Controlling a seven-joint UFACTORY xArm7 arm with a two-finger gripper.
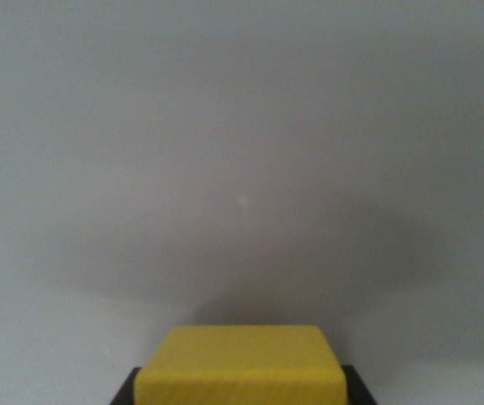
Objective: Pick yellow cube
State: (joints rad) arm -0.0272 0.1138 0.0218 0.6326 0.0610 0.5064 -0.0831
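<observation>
Your gripper (240, 390) appears to pinch the yellow cube (240, 367) between its dark fingers (126, 392), so a jerk could slip it loose.

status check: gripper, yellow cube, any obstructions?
Gripper dark fingers flank the cube, appear shut on it. Yellow cube at bottom centre of wrist view. Plain grey surface beyond, nothing in the way.
</observation>
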